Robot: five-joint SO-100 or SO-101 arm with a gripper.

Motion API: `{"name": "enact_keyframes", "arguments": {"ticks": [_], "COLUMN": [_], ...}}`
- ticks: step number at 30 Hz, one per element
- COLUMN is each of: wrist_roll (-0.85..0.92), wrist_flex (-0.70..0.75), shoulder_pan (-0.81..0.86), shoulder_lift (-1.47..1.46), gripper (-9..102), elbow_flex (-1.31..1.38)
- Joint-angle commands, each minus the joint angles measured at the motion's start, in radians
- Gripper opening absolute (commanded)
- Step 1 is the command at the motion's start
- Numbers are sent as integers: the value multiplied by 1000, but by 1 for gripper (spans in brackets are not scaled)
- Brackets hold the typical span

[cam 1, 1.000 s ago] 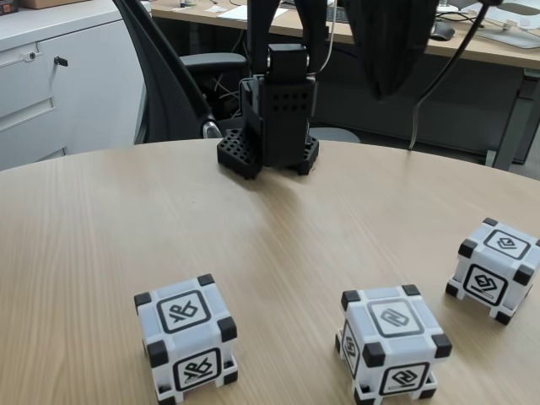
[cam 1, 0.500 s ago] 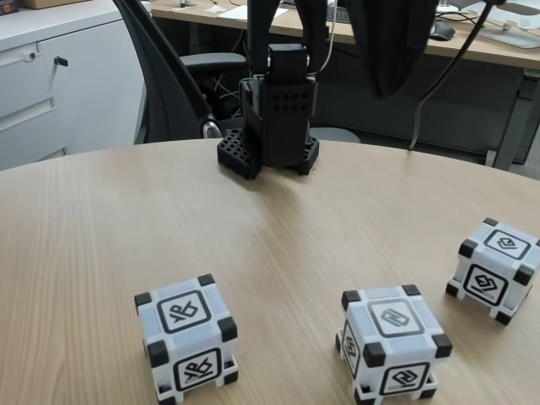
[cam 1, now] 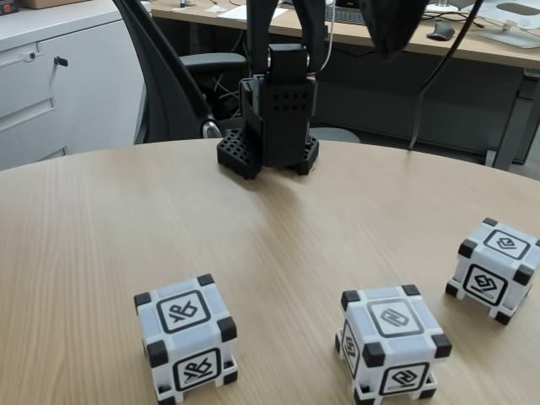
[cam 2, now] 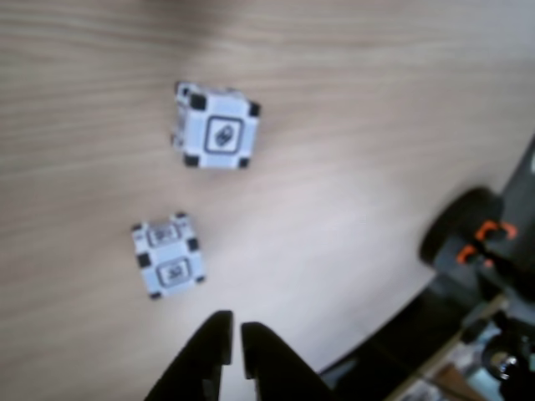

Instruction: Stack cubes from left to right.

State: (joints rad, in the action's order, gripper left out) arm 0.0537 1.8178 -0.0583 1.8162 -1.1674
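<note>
Resting apart on the pale round wooden table (cam 1: 101, 219), the three white-grey plastic cubes with black corner blocks are lying in a loose row along the near edge in the fixed view: the left cube (cam 1: 186, 337), the middle cube (cam 1: 391, 342) and the right cube (cam 1: 494, 270), each showing a different black line symbol. None is touching another, so I am judging that no stacking has begun; the spacing is leaving room for fingers to come down around any one cube.

In the other view, two of these cubes are appearing far below the camera: one nearer the top (cam 2: 216, 127) and one lower down (cam 2: 167, 256). I cannot tell which of the three they are.

I am reading the black two-finger gripper (cam 2: 233, 338) as nearly closed and empty, its tips separated only by a thin gap, hanging high above the table and well apart from both cubes.

The black perforated arm base (cam 1: 272, 118) is standing at the table's far edge, with a black office chair (cam 1: 181, 76) and a desk (cam 1: 472, 38) behind it.
</note>
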Motion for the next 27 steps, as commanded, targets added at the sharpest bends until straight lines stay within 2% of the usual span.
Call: {"name": "enact_keyframes", "arguments": {"ticks": [1, 12, 19, 27], "wrist_roll": [2, -18, -58, -15], "wrist_flex": [14, 14, 14, 14], "shoulder_pan": [-3, -15, -114, -178], "shoulder_lift": [35, 18, -84, -252], "gripper": [0, 0, 0, 0], "elbow_flex": [28, 26, 28, 35]}}
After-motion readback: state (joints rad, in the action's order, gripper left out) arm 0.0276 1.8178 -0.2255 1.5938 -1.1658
